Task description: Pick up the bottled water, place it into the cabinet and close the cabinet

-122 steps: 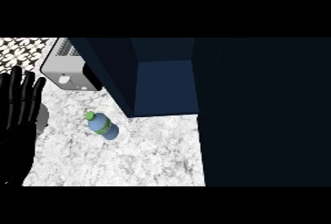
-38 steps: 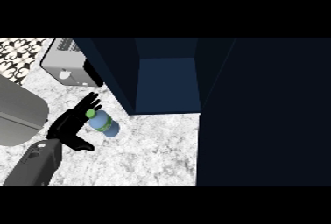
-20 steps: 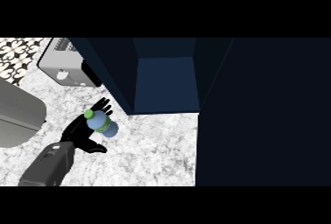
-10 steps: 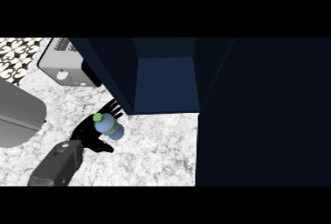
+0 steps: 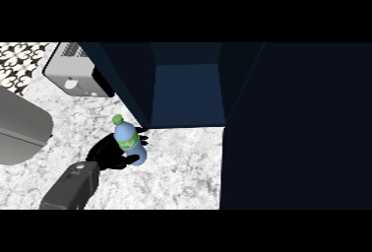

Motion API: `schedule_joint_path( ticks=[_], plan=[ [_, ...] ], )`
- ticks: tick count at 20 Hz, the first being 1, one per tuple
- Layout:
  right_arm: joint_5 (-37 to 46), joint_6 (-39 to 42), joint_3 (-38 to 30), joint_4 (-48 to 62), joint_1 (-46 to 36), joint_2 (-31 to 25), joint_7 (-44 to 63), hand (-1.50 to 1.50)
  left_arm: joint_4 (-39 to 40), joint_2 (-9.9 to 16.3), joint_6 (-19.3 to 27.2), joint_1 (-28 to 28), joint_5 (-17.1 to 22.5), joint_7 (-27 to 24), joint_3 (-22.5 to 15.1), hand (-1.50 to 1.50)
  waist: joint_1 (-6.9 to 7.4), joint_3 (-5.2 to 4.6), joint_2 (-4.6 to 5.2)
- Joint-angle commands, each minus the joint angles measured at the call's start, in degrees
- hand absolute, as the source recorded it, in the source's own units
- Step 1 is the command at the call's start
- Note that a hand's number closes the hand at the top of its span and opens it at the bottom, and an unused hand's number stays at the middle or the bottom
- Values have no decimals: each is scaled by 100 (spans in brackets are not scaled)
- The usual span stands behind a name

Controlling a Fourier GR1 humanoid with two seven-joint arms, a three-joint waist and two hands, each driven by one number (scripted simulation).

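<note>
Head view, looking steeply down on a white-and-grey marbled counter [image 5: 167, 172]. The bottled water [image 5: 129, 140] sits just in front of the cabinet, green cap [image 5: 117, 118] toward the top, green label round the middle, pale blue body below. It's tilted w/ the cap end leaning up-left.

Left hand [image 5: 110, 153] comes in from the lower left on a grey forearm [image 5: 71, 187]. Black fingers [image 5: 141, 141] curl round the bottle from behind and under, tips showing at its right side, so the hand is clamped on the bottle. Bottle hides most of the palm. Can't tell if the bottle's base touches the counter or is off it.

Right hand isn't in the view.

Cabinet [image 5: 185, 93] is open: dark blue interior straight ahead and to the right of the bottle, w/ its lower edge meeting the counter just beyond the cap. A very dark panel [image 5: 298, 128], prob. the cabinet door, fills the right side of the view and covers the counter there.

Other stuff: a white toaster-like appliance [image 5: 73, 74] at upper left, next to the cabinet's left wall. A big grey rounded shape [image 5: 20, 128] at the left edge, near the forearm; can't tell what it is. Black-and-white patterned tile [image 5: 22, 61] at the top-left corner.
</note>
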Motion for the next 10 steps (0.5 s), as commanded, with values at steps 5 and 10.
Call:
schedule_joint_path(
  ticks=[5, 10],
  plan=[
    [-103, 84, -115, -35, 48, -117, 13, -150, -118, -99, -995, 19, 135, -544, 34, 150, 15, 5, -25],
    [-44, 83, -91, 49, 76, -45, -171, -150, -347, -337, -503, -32, 114, -709, -2, 150, 18, 10, -44]
  ],
)
